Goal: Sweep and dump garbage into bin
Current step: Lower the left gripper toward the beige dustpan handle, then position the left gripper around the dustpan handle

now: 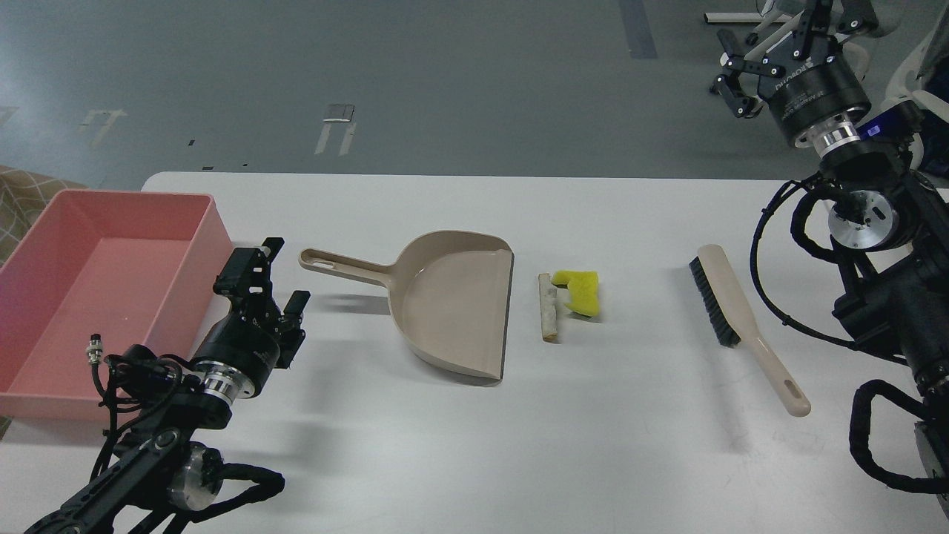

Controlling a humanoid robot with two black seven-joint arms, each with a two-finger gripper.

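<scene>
A beige dustpan (454,300) lies on the white table (474,445), its handle (337,265) pointing left. A whitish stick (548,306) and a yellow sponge scrap (578,291) lie just right of the pan's open edge. A beige brush (734,311) with black bristles lies farther right. The pink bin (96,289) stands at the table's left edge. My left gripper (279,279) is open and empty, low over the table just left of and below the dustpan handle. My right gripper (786,33) is raised high at the top right, fingers spread, holding nothing, partly cut off by the view's edge.
The right arm's thick links and cables (882,282) hang over the table's right edge, close to the brush. Grey floor lies beyond the table's far edge.
</scene>
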